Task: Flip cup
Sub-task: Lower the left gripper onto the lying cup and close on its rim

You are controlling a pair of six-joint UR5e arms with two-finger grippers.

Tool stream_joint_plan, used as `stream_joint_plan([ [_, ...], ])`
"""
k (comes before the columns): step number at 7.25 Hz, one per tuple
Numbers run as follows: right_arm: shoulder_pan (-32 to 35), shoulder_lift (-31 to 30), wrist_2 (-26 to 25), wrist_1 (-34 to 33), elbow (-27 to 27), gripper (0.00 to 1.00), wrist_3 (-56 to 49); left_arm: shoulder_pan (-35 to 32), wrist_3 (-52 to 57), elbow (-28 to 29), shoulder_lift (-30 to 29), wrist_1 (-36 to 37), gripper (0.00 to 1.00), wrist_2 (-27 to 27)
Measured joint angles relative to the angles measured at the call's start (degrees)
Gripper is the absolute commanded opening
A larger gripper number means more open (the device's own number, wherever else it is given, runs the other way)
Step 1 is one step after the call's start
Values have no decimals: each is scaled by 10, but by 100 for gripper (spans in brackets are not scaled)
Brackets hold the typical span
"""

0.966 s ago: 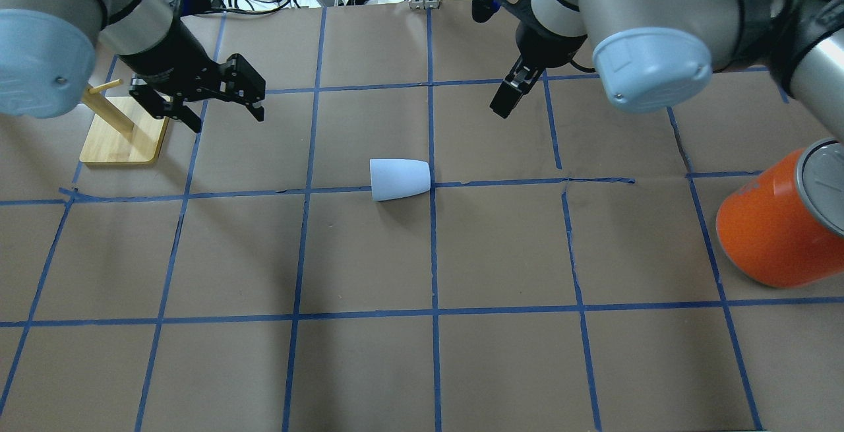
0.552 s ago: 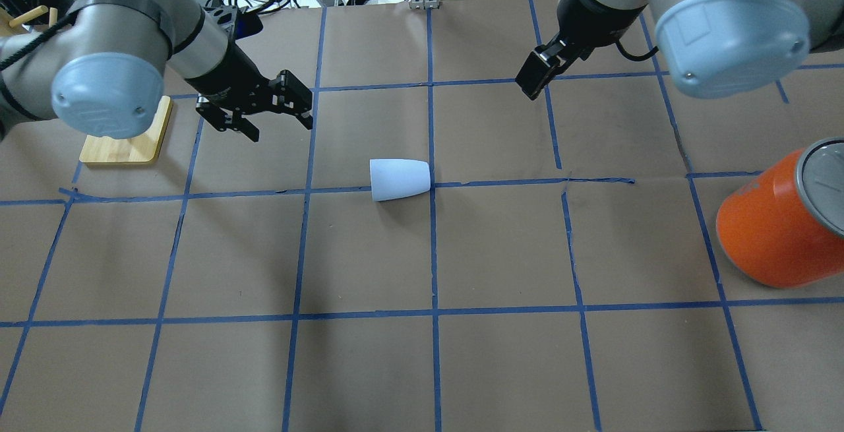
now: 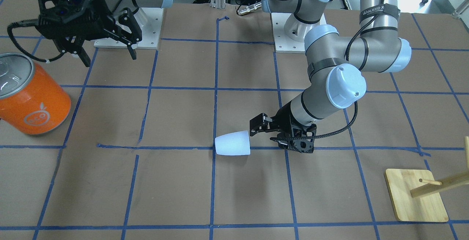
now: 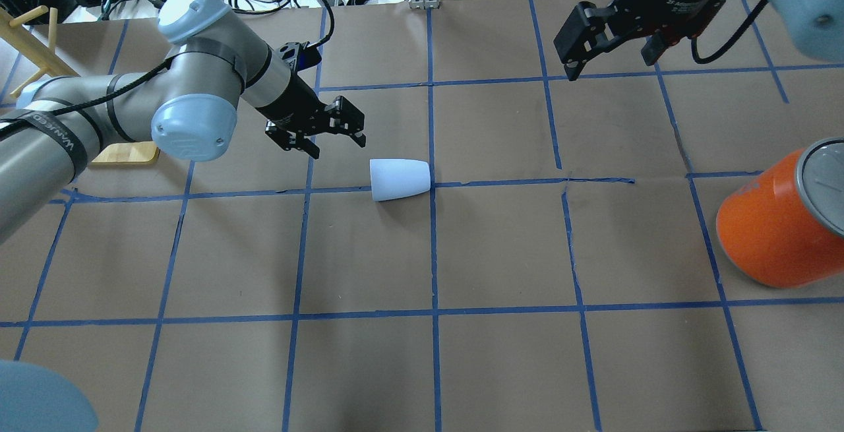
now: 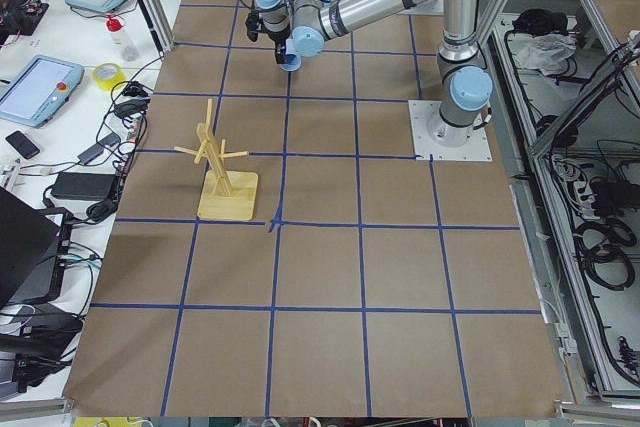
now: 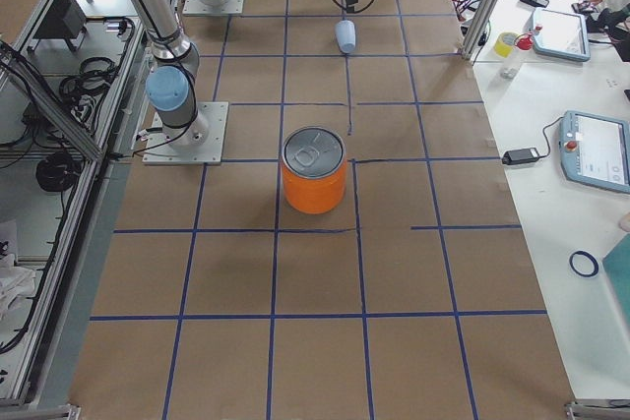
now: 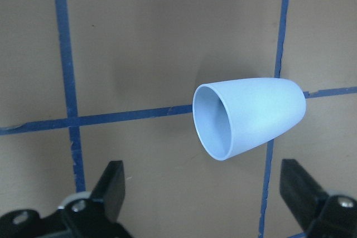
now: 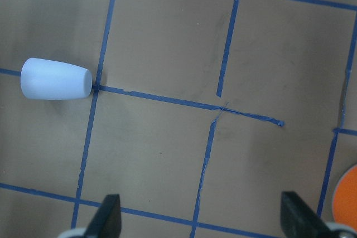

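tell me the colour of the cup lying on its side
The cup is plain pale blue-white; left wrist view shows it best.

We are looking at the cup [image 4: 399, 179] lying on its side on the table [image 4: 501, 366], near the middle. Its open end is pointing to the left, at the left gripper [image 4: 337, 148], which is hanging just beside it, not touching. The right gripper [image 4: 610, 66] is hanging well apart on the right. We are seeing the can [image 4: 771, 234] standing far right on the table, the stand [image 3: 414, 199] far left.
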Motion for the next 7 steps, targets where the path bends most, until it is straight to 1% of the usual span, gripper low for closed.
stream_joint_plan([
  [2,-1,-27,-11,12,1,100,20,-10,3,1,-29,7,100,-21],
  [5,-2,-33,-27,-2,12,100,22,-13,-15,1,-62,27,100,-49],
  [6,-2,-32,-40,-12,18,100,23,-18,-22,1,-69,31,97,-51],
  [7,-3,-25,-51,-28,26,100,27,-26,-34,1,-74,33,79,-52],
])
